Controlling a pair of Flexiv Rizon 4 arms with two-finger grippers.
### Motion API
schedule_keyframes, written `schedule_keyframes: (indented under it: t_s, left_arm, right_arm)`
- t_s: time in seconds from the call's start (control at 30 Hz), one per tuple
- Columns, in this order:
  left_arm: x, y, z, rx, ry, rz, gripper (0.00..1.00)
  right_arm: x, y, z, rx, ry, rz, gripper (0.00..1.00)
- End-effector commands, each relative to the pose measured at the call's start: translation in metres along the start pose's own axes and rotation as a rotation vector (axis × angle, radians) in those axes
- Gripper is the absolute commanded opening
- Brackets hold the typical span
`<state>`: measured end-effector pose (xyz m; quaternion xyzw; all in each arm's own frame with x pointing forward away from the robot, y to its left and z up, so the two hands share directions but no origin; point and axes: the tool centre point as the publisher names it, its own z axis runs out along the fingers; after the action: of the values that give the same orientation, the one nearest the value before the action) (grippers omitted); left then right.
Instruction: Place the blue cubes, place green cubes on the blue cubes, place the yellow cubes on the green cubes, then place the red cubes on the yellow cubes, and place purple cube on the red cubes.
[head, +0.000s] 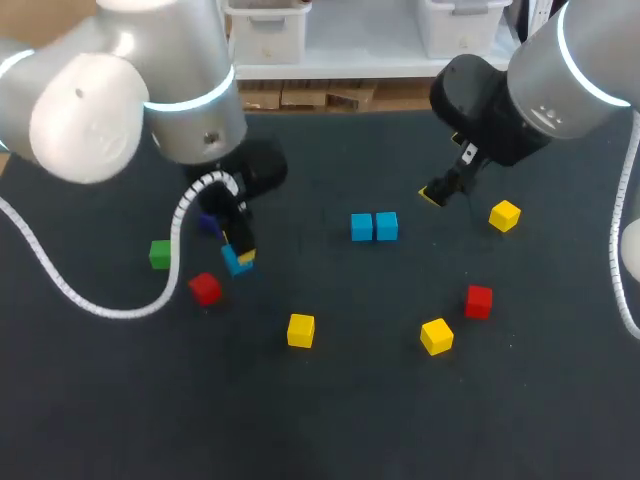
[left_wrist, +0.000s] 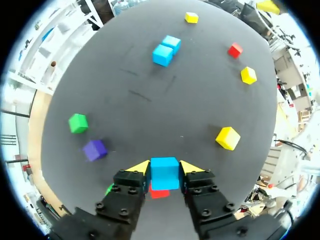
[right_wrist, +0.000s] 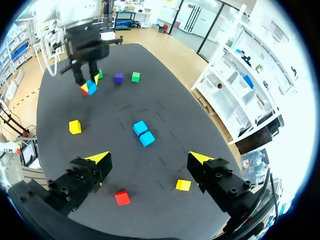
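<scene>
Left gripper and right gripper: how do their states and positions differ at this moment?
The left gripper is shut on a small blue cube, its yellow tips against two opposite faces; the right gripper is open and holds nothing. The left gripper is on the robot's left, near a small red cube; the right gripper hangs on the robot's right, beside the pair of blue cubes. Both have two yellow-tipped fingers.

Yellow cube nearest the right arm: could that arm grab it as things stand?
Probably yes. The right gripper is open and empty, and the yellow cube sits alone on the table close beside it, with nothing between them.
</scene>
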<state>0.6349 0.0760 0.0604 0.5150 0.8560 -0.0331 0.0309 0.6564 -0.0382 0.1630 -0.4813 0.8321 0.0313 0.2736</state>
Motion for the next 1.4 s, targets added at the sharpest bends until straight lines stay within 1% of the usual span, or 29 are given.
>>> schedule_keyframes:
  t_s: [0.03, 0.17, 0.23, 0.53, 0.63, 0.7, 0.8, 0.87, 1.07, 1.13, 1.23, 1.4]
  left_arm:
    - [-0.004, 0.01, -0.019, -0.021, 0.008, 0.017, 0.0]
    - [-0.012, 0.019, -0.029, -0.047, 0.004, 0.042, 0.0]
    - [-0.018, 0.02, -0.033, -0.041, -0.001, 0.065, 0.0]
    - [-0.04, 0.016, -0.043, 0.0, -0.021, 0.218, 0.0]
    - [-0.046, 0.014, -0.046, -0.002, -0.017, 0.281, 0.0]
    - [-0.052, 0.014, -0.049, 0.004, -0.016, 0.306, 0.0]
    - [-0.061, 0.018, -0.055, 0.011, -0.023, 0.319, 0.0]
    - [-0.067, 0.025, -0.058, 0.009, -0.025, 0.317, 0.0]
    - [-0.082, 0.047, -0.068, -0.003, -0.038, 0.255, 0.0]
    - [-0.087, 0.052, -0.069, -0.004, -0.039, 0.251, 0.0]
    - [-0.094, 0.057, -0.069, -0.014, -0.03, 0.261, 0.0]
    - [-0.103, 0.06, -0.065, -0.023, -0.01, 0.284, 0.0]
  right_arm:
    - [0.001, 0.001, 0.0, 0.005, -0.001, 0.001, 1.0]
    - [0.001, 0.001, 0.0, 0.005, -0.001, 0.001, 1.0]
    - [0.001, 0.001, 0.0, 0.005, -0.001, 0.001, 1.0]
    - [0.001, 0.001, 0.0, 0.005, -0.001, 0.001, 1.0]
    - [0.001, 0.001, 0.0, 0.005, -0.001, 0.001, 1.0]
    - [0.001, 0.001, 0.0, 0.005, -0.001, 0.001, 1.0]
    - [0.001, 0.001, 0.0, 0.005, -0.001, 0.001, 1.0]
    - [0.001, 0.001, 0.0, 0.005, -0.001, 0.001, 1.0]
    - [0.001, 0.001, 0.0, 0.005, -0.001, 0.001, 1.0]
    - [0.001, 0.001, 0.0, 0.005, -0.001, 0.001, 1.0]
    - [0.001, 0.001, 0.0, 0.005, -0.001, 0.001, 1.0]
    - [0.001, 0.001, 0.0, 0.005, -0.001, 0.001, 1.0]
